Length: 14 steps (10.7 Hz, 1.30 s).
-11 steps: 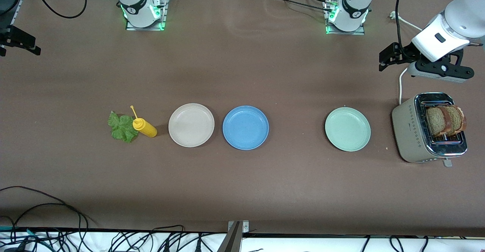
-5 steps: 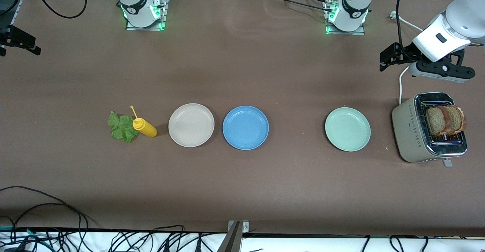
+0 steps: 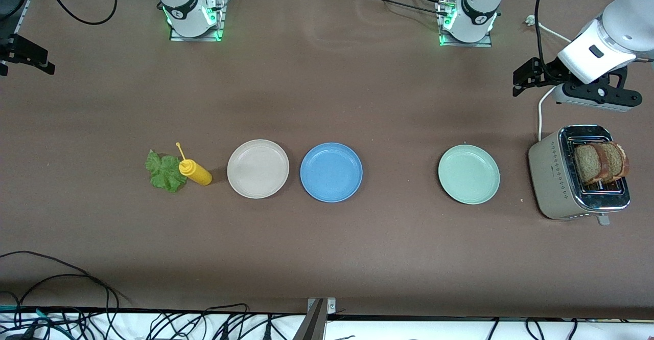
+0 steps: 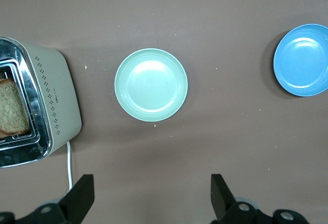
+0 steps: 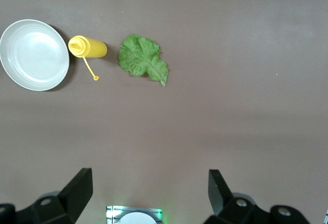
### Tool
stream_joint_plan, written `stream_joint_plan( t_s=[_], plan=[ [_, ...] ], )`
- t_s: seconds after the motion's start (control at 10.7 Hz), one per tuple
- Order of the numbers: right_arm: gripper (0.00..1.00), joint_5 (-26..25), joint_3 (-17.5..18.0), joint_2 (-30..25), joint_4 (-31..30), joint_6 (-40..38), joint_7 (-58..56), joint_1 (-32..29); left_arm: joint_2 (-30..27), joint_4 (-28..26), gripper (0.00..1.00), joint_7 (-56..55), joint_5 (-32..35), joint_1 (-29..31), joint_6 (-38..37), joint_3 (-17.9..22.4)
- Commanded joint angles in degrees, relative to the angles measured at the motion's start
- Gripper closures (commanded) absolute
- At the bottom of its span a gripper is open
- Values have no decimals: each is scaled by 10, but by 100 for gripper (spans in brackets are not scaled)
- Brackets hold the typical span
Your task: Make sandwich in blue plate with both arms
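The blue plate (image 3: 331, 172) sits empty mid-table; it also shows in the left wrist view (image 4: 302, 60). Two brown bread slices (image 3: 600, 162) stand in the toaster (image 3: 557, 176) at the left arm's end; one slice (image 4: 11, 108) shows in the left wrist view. The lettuce leaf (image 3: 164, 171) lies flat toward the right arm's end, also in the right wrist view (image 5: 142, 62). My left gripper (image 3: 531, 76) (image 4: 151, 183) hangs open and empty, high over bare table by the mint plate. My right gripper (image 3: 25, 53) (image 5: 149, 180) hangs open and empty, high over bare table.
A beige plate (image 3: 258, 168) lies beside the blue plate. A yellow squeeze bottle (image 3: 195, 171) lies beside the lettuce. A mint-green plate (image 3: 469, 174) lies between the blue plate and the toaster. The toaster's white cord (image 3: 539, 115) runs toward the left arm's base.
The left arm's hand has not moved. Nothing on the table has moved.
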Motion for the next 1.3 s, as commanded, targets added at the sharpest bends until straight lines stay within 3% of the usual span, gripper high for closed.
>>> stream_joint_plan(
  t_s=[0.0, 1.21],
  plan=[
    [0, 0, 0, 0, 13, -13, -8, -1, 8, 20, 0, 15, 7, 7, -16, 0],
    [0, 0, 0, 1, 13, -13, -8, -1, 22, 43, 0, 18, 7, 6, -27, -2]
  ],
)
